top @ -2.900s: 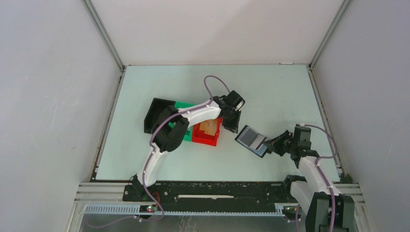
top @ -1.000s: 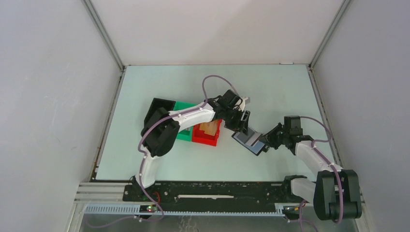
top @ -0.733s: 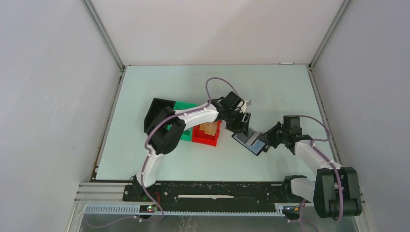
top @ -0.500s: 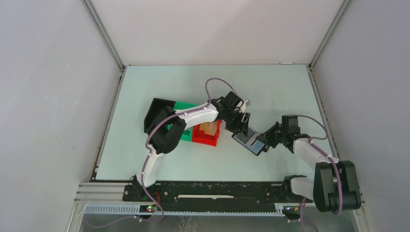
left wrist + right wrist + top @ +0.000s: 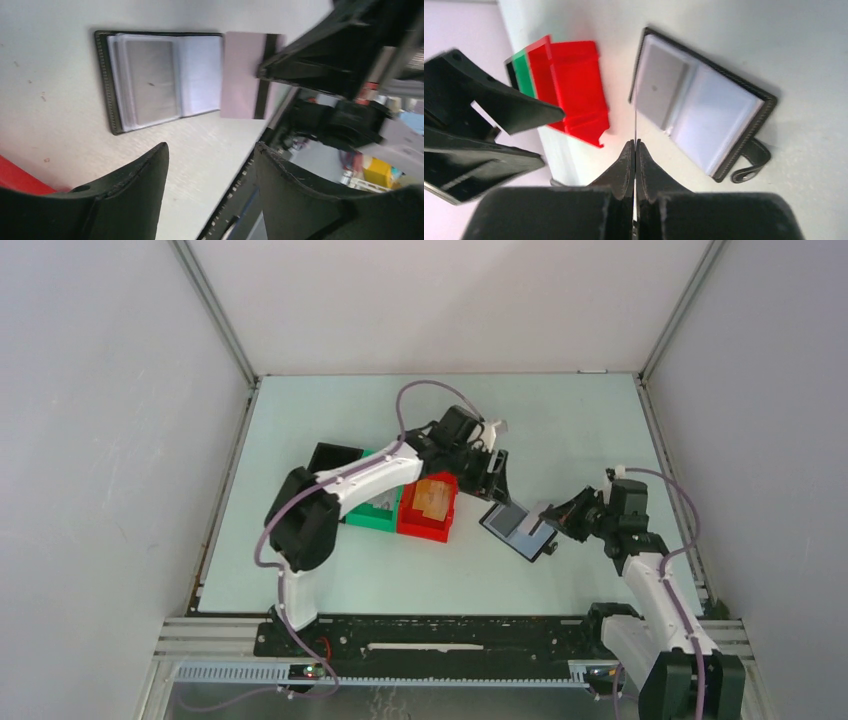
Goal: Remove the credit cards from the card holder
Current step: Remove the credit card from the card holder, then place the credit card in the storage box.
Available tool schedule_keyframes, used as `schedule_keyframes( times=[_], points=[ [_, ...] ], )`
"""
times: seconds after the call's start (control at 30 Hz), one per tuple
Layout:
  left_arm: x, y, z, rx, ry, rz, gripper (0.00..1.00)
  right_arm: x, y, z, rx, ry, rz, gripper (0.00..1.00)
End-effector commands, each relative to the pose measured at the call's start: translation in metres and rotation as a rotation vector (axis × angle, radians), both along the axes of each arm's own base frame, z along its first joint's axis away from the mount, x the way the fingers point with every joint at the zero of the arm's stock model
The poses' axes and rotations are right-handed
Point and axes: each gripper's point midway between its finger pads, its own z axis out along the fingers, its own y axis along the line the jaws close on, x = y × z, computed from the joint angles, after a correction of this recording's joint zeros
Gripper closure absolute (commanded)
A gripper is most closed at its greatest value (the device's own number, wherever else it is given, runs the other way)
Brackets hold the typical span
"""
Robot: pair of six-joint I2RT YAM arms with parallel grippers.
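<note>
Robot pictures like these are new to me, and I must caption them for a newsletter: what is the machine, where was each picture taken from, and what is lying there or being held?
The machine is two robot arms bolted at the near edge of a table. One picture looks down from above and behind them. The other two come from small cameras on the wrists, so each shows its own pincer close up. On the table lie a black card holder, opened flat, and a red bin, a green bin and a black bin side by side. The right pincer is shut on one credit card, held up clear above the holder. Another card shows in a sleeve. The left pincer hangs open near the holder, holding nothing.
</note>
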Motion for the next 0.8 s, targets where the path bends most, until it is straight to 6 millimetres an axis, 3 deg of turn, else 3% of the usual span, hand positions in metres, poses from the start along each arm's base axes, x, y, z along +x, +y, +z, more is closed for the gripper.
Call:
schedule_keyframes(
  times=[0.0, 0.17, 0.3, 0.4, 0.53, 0.7, 0.77],
  points=[
    [-0.020, 0.007, 0.067, -0.195, 0.028, -0.088, 0.31, -0.012, 0.029, 0.044, 0.083, -0.199, 0.253, 1.00],
    [-0.034, 0.012, 0.091, -0.302, 0.080, -0.132, 0.30, -0.020, 0.054, 0.097, 0.215, -0.423, 0.416, 1.00],
    [-0.037, 0.014, 0.094, -0.323, 0.110, -0.128, 0.30, -0.023, 0.061, 0.122, 0.251, -0.513, 0.456, 1.00],
    [-0.039, 0.014, 0.095, -0.344, 0.140, -0.127, 0.30, -0.023, 0.064, 0.130, 0.271, -0.538, 0.472, 1.00],
    [-0.047, 0.011, 0.112, -0.446, 0.163, -0.164, 0.31, -0.022, 0.069, 0.135, 0.288, -0.552, 0.480, 1.00],
    [-0.054, 0.011, 0.129, -0.518, 0.172, -0.198, 0.39, -0.026, 0.083, 0.143, 0.328, -0.565, 0.535, 1.00],
    [-0.055, 0.011, 0.136, -0.544, 0.167, -0.198, 0.46, -0.025, 0.085, 0.141, 0.333, -0.558, 0.541, 1.00]
  ],
)
